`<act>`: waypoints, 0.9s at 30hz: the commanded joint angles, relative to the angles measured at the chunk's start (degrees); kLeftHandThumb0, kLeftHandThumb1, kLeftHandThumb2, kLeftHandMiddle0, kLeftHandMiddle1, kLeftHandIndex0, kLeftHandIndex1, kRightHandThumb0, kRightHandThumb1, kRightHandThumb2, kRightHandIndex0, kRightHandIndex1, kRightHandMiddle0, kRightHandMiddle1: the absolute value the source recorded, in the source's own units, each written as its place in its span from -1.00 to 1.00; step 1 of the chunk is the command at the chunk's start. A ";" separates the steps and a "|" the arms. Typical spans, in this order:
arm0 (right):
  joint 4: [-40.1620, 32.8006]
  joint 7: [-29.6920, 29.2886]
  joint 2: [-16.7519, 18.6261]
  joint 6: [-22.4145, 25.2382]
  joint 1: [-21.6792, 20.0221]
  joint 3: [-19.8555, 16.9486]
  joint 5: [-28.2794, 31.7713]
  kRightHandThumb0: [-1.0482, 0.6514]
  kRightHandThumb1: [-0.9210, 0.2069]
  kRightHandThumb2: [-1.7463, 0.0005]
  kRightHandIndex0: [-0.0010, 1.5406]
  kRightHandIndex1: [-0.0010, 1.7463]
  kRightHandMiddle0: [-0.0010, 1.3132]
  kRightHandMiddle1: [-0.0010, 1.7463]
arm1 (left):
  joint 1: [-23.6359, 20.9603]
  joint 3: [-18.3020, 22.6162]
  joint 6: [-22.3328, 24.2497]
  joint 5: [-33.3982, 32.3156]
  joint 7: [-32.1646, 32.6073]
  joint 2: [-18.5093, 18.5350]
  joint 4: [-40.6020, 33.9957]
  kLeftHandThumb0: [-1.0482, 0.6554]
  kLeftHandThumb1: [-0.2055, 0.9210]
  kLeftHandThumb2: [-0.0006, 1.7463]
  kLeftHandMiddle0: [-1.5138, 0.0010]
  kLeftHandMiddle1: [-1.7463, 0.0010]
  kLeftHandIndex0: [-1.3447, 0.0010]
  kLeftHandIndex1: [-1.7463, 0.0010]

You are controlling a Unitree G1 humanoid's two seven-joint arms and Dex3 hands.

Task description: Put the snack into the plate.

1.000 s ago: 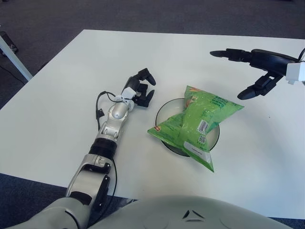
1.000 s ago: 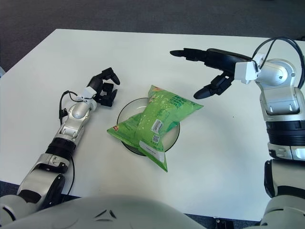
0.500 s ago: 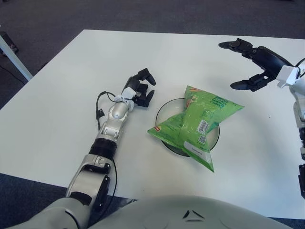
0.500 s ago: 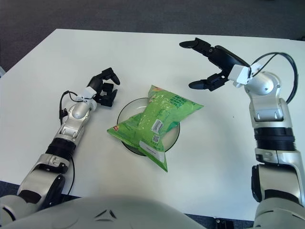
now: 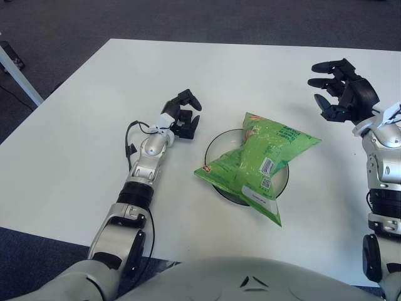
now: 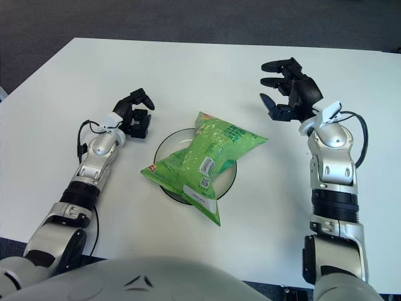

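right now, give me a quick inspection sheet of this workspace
surface: white table, bare apart from the items below
job's things: green snack bag lies across the dark-rimmed plate, its ends overhanging the rim
clutter: nothing seen
hands: left hand left of the plate, fingers curled, holding nothing; right hand right of the bag, fingers spread, holding nothing
cables: black cable looped at the left forearm; another at the right wrist
surroundings: dark carpet floor

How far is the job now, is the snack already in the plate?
Looks done: the green snack bag lies across the plate, overhanging its rim. Nothing is held: the right hand is open, right of the bag; the left hand shows left of the plate. Nothing evidently remains.
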 commanded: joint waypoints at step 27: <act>10.00 -9.70 16.62 2.56 6.16 -2.22 6.81 0.22 0.52 -0.72 0.12 0.64 0.00 1.00 | 1.17 7.04 -6.48 -9.98 -6.32 -3.26 8.96 -0.29 0.11 0.36 -0.60 -1.00 0.21 -1.00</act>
